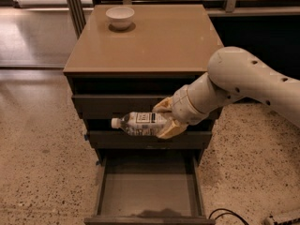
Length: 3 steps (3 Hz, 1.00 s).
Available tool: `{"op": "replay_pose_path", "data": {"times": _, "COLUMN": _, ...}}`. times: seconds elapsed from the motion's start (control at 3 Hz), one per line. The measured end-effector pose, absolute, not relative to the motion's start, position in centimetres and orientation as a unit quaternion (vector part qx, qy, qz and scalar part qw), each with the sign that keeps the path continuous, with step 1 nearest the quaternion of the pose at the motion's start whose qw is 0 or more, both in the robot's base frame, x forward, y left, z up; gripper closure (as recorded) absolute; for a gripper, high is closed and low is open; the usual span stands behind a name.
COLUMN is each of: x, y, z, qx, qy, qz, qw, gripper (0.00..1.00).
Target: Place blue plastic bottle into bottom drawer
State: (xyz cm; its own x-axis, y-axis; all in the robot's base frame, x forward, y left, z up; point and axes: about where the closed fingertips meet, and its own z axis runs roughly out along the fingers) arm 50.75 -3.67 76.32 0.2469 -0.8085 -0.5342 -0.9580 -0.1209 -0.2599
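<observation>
My gripper (165, 117) is shut on the blue plastic bottle (138, 123), a clear bottle with a white cap and a white label with dark print. The bottle lies level, cap pointing left, in front of the middle drawer front and above the bottom drawer (147, 190). The bottom drawer is pulled out, and its flat grey interior holds nothing I can see. My white arm (234, 86) reaches in from the right.
A white bowl (120, 17) stands at the back left of the cabinet top (159, 41). Two shallower drawers (117, 104) above are shut. Speckled floor lies on both sides, with a black cable (225, 214) at the lower right.
</observation>
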Motion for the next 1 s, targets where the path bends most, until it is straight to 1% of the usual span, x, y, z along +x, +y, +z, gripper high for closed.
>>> {"op": "replay_pose_path", "data": {"times": 0.33, "x": 50.8, "y": -5.7, "z": 71.5, "qx": -0.725, "qy": 0.609, "qz": 0.167, "qw": 0.274, "gripper": 1.0}}
{"op": "replay_pose_path", "data": {"times": 0.67, "x": 50.8, "y": -5.7, "z": 71.4, "qx": -0.725, "qy": 0.61, "qz": 0.166, "qw": 0.273, "gripper": 1.0}}
{"op": "replay_pose_path", "data": {"times": 1.0, "x": 50.5, "y": -7.1, "z": 68.0, "qx": -0.721, "qy": 0.618, "qz": 0.176, "qw": 0.26, "gripper": 1.0}}
